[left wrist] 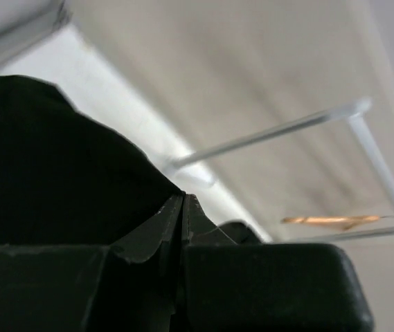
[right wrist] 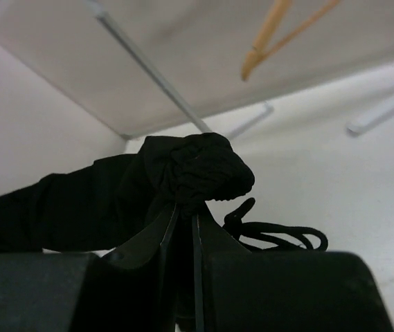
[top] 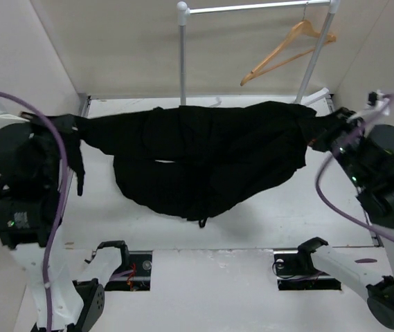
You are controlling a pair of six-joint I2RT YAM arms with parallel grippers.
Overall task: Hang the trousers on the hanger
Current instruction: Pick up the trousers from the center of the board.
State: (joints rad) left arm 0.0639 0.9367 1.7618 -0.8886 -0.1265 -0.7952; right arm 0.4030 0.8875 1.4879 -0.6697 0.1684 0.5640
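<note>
Coiling cord (right wrist: 280,236) beside trousers (right wrist: 197,169) in right gripper (right wrist: 185,216), wrist view only.

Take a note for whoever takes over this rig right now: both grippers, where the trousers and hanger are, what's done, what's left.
Left gripper: shut on the left end of the trousers.
Right gripper: shut on their bunched right end.
Trousers: stretched between the two arms above the table, middle sagging.
Hanger: hooked on the rack rail at back right, bare.
Done: trousers gripped at both ends and spread.
Left: drape them over the hanger's crossbar.
</note>
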